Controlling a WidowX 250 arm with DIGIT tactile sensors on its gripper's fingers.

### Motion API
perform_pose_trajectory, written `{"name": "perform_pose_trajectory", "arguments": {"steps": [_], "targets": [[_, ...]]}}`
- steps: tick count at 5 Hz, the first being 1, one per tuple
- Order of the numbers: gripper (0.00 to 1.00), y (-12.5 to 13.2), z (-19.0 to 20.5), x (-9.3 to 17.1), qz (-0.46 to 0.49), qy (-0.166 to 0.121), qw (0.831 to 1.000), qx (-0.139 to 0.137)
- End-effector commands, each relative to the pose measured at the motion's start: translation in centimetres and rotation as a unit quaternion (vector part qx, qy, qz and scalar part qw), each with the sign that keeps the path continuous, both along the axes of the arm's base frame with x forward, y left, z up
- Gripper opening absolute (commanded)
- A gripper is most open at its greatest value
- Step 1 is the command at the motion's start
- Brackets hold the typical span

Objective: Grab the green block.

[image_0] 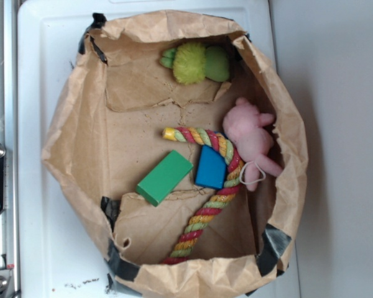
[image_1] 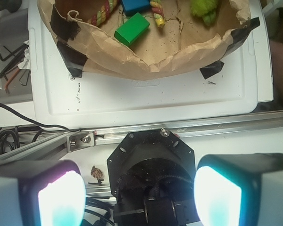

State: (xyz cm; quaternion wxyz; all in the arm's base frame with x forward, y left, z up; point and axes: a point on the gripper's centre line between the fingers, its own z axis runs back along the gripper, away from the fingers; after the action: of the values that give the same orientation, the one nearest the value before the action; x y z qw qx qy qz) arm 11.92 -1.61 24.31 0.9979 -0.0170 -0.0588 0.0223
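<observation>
The green block (image_0: 165,177) lies flat on the floor of a brown paper bag (image_0: 74,149), left of a blue block (image_0: 211,167). In the wrist view the green block (image_1: 132,28) shows near the top, inside the bag's crumpled wall (image_1: 146,61). My gripper (image_1: 139,195) hangs well outside the bag, over the robot's black base. Its two glowing fingertips (image_1: 61,200) stand wide apart with nothing between them. The gripper does not show in the exterior view.
A multicoloured rope (image_0: 211,198) curves past the blue block. A pink plush toy (image_0: 252,139) and a fuzzy lime-green plush toy (image_0: 196,62) lie at the bag's far side. The bag sits on a white tray (image_1: 146,96). A metal rail (image_1: 212,125) and cables (image_1: 9,136) lie near the base.
</observation>
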Motion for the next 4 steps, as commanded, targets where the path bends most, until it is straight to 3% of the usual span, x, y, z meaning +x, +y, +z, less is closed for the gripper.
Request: {"name": "perform_pose_trajectory", "arguments": {"steps": [1,4], "targets": [[1.00,0.0,0.0,0.0,0.000,0.000,1.000,0.000],[1.00,2.0,-3.1,10.5,0.033,0.005,0.999,-0.005]]}}
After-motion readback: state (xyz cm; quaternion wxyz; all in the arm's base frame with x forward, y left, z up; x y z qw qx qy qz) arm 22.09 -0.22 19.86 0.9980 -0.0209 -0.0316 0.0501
